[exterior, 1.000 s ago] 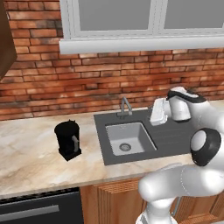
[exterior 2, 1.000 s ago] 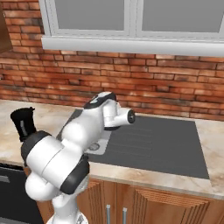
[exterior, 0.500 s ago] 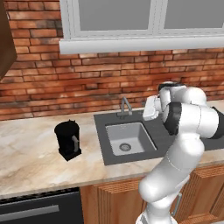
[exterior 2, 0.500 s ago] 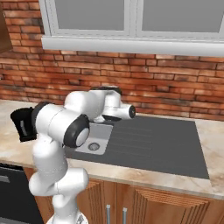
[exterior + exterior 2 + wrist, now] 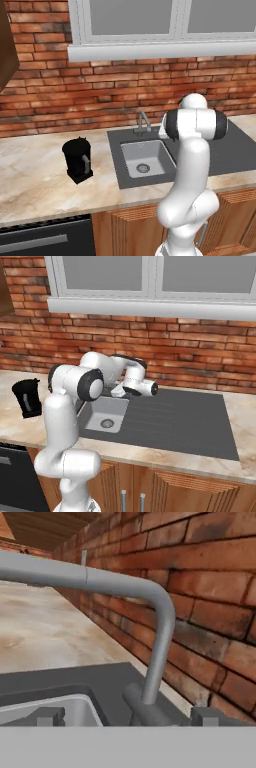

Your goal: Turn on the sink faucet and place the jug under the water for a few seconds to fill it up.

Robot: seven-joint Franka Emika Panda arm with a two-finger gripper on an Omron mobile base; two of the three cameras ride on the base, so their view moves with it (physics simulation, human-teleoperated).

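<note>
Jug (image 5: 77,159) stands upright on the counter (image 5: 30,175), well left of the sink (image 5: 141,157) — nothing touching it. Claw (image 5: 127,717) hangs open right at the tap (image 5: 150,622), its fingertips (image 5: 48,716) spread either side of the tap's base, gripping nothing. Brick wall (image 5: 210,592) sits just behind — no water running.

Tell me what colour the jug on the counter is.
Black, with a light grey strip on its handle; the jug shows best in the left base view.
</note>
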